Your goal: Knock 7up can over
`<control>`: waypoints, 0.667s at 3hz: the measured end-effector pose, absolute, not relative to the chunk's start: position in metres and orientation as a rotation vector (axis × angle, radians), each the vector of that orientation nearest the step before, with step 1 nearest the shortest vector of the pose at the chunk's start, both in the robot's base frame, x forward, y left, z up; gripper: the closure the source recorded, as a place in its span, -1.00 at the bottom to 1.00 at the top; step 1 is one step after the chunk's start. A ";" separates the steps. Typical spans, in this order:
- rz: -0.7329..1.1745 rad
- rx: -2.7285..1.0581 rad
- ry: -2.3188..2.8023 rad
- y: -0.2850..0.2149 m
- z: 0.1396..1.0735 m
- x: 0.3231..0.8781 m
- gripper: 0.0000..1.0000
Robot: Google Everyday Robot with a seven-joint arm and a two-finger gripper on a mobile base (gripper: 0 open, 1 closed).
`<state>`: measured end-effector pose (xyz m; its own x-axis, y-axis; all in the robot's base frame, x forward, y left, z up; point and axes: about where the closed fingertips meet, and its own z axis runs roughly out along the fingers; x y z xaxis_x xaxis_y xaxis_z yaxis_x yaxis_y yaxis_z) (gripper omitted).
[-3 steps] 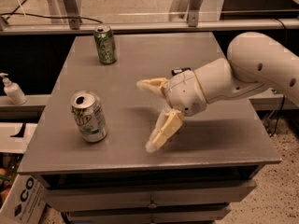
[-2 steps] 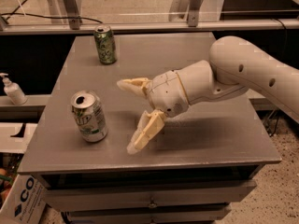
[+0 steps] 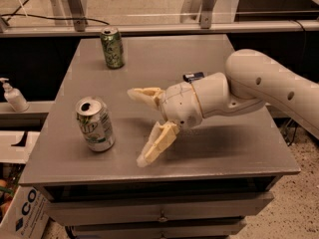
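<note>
Just the one camera view here, looking down at a grey table point(image 3: 209, 63) from the front.

The 7up can point(image 3: 94, 123) is standing upright near the front-left of the table. It's a silver-white body with green logo lettering, and I can make out the "UP" part but not much else. There's a green band down near the base, and the top is already popped open.

The claw point(image 3: 138, 127) is just to the right of it, low over the table and pointing at the can, but there's a clear gap and nothing is touching. It's spread wide with nothing in it: the upper finger point(image 3: 144, 93) pokes out level toward the left, and the lower finger point(image 3: 157, 146) angles down with its tip about at the tabletop. The fat white arm point(image 3: 269, 83) comes in from the right.

At the back-left there's a darker green can point(image 3: 112, 47), also upright and well apart from the rest. Its label is too fuzzy to read.

Off the table on the left sits a pump bottle point(image 3: 14, 96). Bottom left is a cardboard box point(image 3: 25, 208) with "CO" printed on it.
</note>
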<state>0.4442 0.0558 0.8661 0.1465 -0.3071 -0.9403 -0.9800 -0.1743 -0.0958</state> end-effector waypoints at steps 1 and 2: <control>1.101 -1.554 1.227 0.073 0.857 0.448 -1.00; 1.121 -1.494 1.183 0.096 0.860 0.455 -1.00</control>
